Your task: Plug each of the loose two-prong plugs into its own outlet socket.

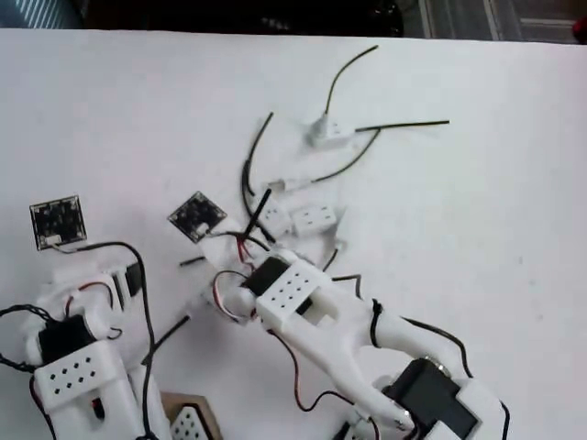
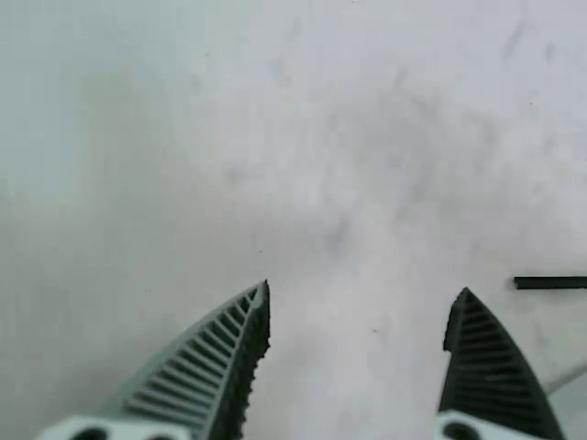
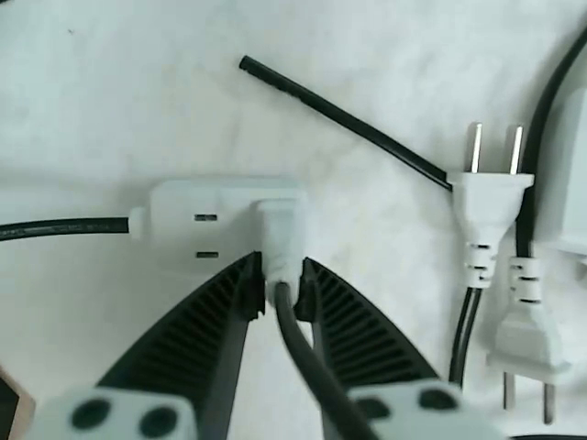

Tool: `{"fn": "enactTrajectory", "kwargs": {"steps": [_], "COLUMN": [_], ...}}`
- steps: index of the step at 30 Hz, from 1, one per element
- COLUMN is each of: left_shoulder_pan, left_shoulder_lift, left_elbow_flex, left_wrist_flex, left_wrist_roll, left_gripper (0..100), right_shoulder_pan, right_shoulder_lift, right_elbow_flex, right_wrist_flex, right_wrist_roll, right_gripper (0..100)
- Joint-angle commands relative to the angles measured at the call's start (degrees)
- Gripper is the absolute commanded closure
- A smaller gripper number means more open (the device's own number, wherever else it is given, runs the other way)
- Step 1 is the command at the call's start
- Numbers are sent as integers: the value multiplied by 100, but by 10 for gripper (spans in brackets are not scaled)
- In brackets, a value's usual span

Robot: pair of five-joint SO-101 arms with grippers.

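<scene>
Plug on white outlet socket, right claw clamped on it; left claw apart.

Two arms, the left arm and the right arm, stand on the surface. Two small black boards are mounted on the arms: an outer board and an inner board. There are four white plugs: one seated plug in a socket, a first loose plug, a second loose plug and a third loose plug. Three other sockets lie past the right arm: a far socket and two near sockets.
</scene>
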Motion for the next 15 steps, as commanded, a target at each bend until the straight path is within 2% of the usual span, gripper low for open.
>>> {"fn": "enactTrajectory", "kwargs": {"steps": [1, 5, 9, 15], "left_shoulder_pan": [-40, -40, -40, -40], "left_shoulder_lift": [-75, -75, -75, -75], "left_elbow_flex": [-18, -18, -18, -18], "left_wrist_flex": [-88, -88, -97, -97], "left_wrist_roll": [0, 0, 0, 0], "left_gripper": [699, 699, 699, 699], "right_shoulder_pan": [-110, -136, -57, 681], "right_shoulder_lift": [391, 338, -321, -1437], "right_elbow_flex": [-132, -185, -185, -158], "right_wrist_flex": [-57, -31, 251, 400], "right_wrist_roll": [0, 0, 0, 0], "right_gripper": [982, 982, 982, 982]}}
